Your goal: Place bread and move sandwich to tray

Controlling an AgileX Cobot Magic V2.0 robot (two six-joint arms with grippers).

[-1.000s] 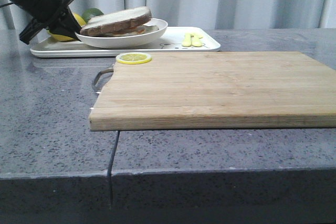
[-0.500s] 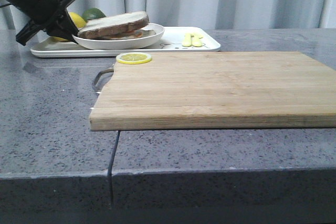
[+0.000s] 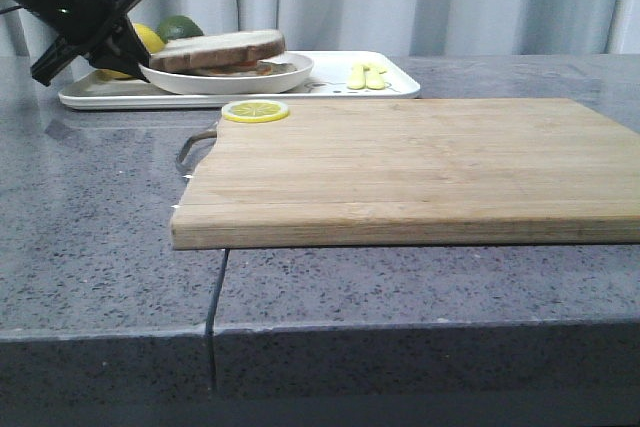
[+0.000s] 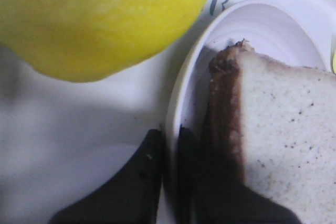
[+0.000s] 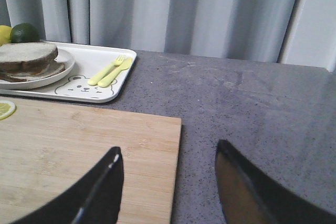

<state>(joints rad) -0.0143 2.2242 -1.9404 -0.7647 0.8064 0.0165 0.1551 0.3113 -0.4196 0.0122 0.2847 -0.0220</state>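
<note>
Far left, back of table: left gripper (image 3: 128,55) angled down at the near-left edge of the round white plate (image 3: 290,74). Wrist view shows its two black fingers (image 4: 149,156) pinching the plate rim, one finger outside, one inside just beside the crust.

Behind the gripper: a lemon (image 3: 147,37) and a lime (image 3: 180,25), both on the tray's left end. The lemon fills the upper left of the wrist view, close to the plate edge.

The plate sits on the white tray (image 3: 395,85). On it the sandwich (image 3: 220,50): top slice of bread (image 4: 286,135) pale with dark brown crust, lying roughly level over the lower layers; orange filling just visible beneath.

On the tray's right part: a yellow fork and knife (image 3: 366,76) side by side, next to a bear drawing (image 5: 79,85).

In front of the tray: large wooden board (image 3: 420,167), a lemon slice (image 3: 255,111) on its back-left corner, metal handle (image 3: 192,152) at its left end.

Right: right gripper (image 5: 169,182) spread wide, holding nothing, above the board's right edge and the grey table (image 5: 252,103).
</note>
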